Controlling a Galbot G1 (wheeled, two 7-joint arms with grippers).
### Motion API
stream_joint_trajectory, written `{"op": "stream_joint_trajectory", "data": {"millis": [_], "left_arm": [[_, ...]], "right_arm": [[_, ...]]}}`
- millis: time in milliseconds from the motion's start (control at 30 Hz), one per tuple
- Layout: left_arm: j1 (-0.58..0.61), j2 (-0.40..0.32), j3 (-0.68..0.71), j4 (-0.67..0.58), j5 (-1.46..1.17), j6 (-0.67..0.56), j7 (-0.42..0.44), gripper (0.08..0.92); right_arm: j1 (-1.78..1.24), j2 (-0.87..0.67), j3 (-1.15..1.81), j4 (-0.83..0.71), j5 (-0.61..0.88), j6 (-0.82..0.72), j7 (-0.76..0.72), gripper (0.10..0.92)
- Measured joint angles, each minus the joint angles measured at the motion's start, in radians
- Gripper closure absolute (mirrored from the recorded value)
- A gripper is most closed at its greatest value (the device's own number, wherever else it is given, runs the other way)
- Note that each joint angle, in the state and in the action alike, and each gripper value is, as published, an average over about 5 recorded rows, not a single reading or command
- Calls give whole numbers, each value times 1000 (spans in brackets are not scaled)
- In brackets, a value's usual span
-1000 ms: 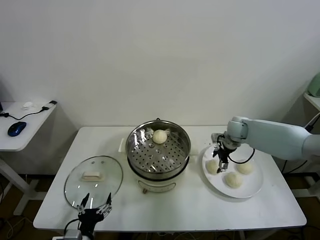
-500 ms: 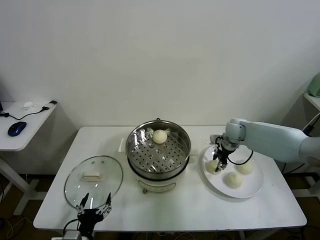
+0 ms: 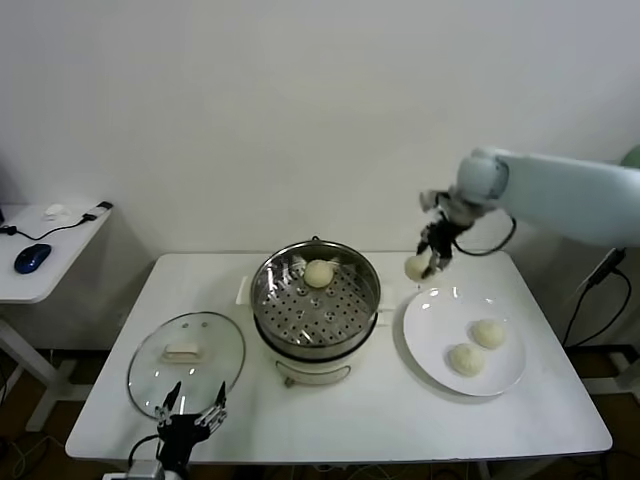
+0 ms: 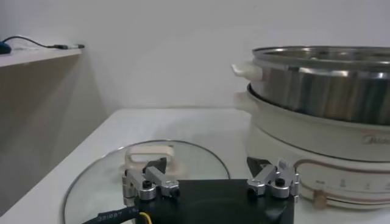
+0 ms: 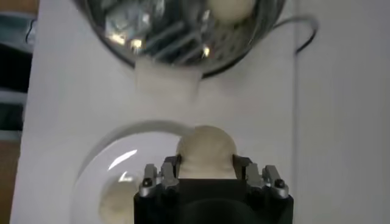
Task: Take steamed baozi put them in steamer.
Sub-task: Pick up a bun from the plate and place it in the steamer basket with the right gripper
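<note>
A bun [image 3: 415,267] hangs in the air, pinched in the right tool [image 3: 428,262], above the gap between the steamer [image 3: 316,300] and the plate [image 3: 437,345]. The right arm reaches in from the right, its wrist bent so the tool points down. The left tool [image 3: 188,420] sits low at the near edge of the worktop [image 3: 360,410], just before the glass lid [image 3: 187,352], with its fingers [image 4: 148,182] spread apart and holding nothing. A second bun [image 3: 319,273] lies on the perforated tray toward the far side of the steamer; two more buns [image 3: 466,359] lie on the plate, near each other on its right half. The worktop is white, set against a plain white wall, and a smaller side table [image 3: 40,250] at the left carries a blue mouse [image 3: 33,257]. The right wrist view looks straight down past the held bun [image 5: 206,152] at the steamer's rim [image 5: 183,42] and shows a bun on the plate [image 5: 116,201]. The left wrist view shows the lid's white handle [image 4: 149,153] and the steamer's cream base with its knob [image 4: 315,196], seen from the side.
</note>
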Motion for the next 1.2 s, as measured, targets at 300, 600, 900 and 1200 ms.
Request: {"op": "stream_joint_trajectory", "data": {"millis": [300, 600, 900, 1200], "left_arm": [[-3, 1, -5, -12, -3, 0, 2, 177], [3, -2, -5, -16, -2, -5, 2, 177], [-3, -7, 0, -13, 0, -7, 2, 177], [-1, -6, 1, -19, 0, -5, 2, 177]], "right_arm": [[-2, 192, 59, 60, 134, -96, 101, 423], [-143, 332, 92, -12, 113, -154, 176, 427], [-270, 407, 119, -109, 65, -179, 215, 423], [-307, 420, 133, -138, 47, -173, 218, 290]]}}
